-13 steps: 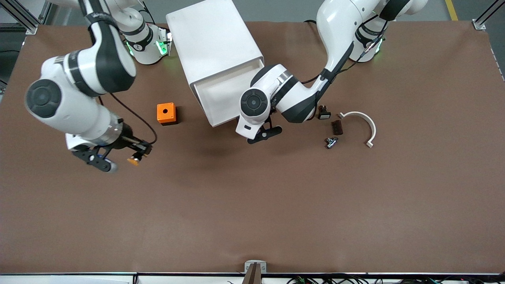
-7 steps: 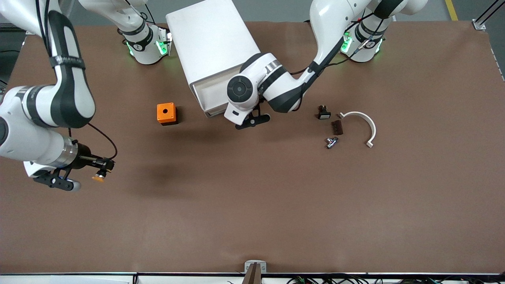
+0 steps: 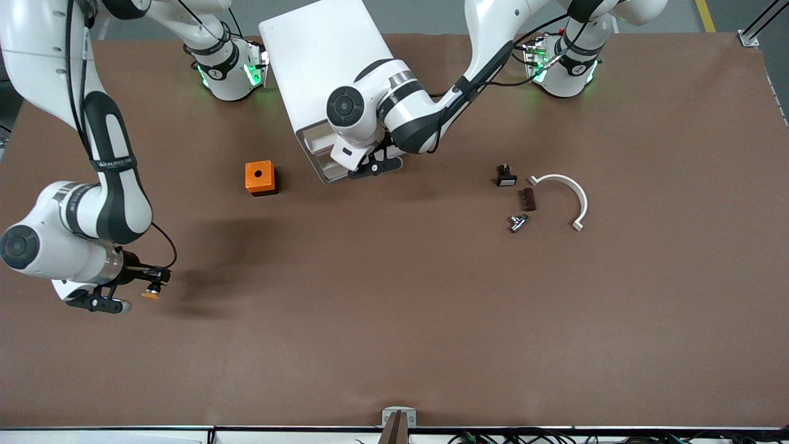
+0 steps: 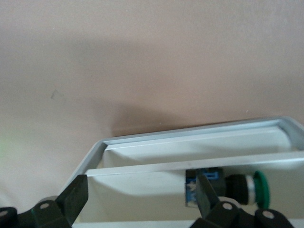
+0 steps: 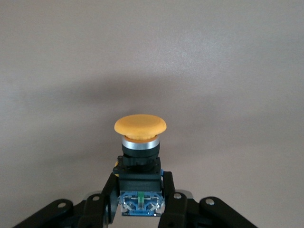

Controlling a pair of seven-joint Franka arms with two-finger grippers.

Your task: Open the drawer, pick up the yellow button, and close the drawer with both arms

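Observation:
The white cabinet stands near the arms' bases. Its uppermost drawer sticks out only a little. My left gripper is at the drawer's front, open and empty. In the left wrist view its fingers stand wide apart on the same side of a white tray wall. My right gripper is low over the table toward the right arm's end, shut on the button. In the right wrist view the button's orange-yellow cap points away from the gripper, which clamps its black-and-blue body.
An orange box with a hole sits beside the cabinet. A green-capped button lies in a tray. A small black part, a brown piece, a metal piece and a white curved piece lie toward the left arm's end.
The left gripper has moved toward the cabinet and the drawer has slid most of the way in. The right gripper has carried the button toward the right arm's end, lower and nearer the camera.

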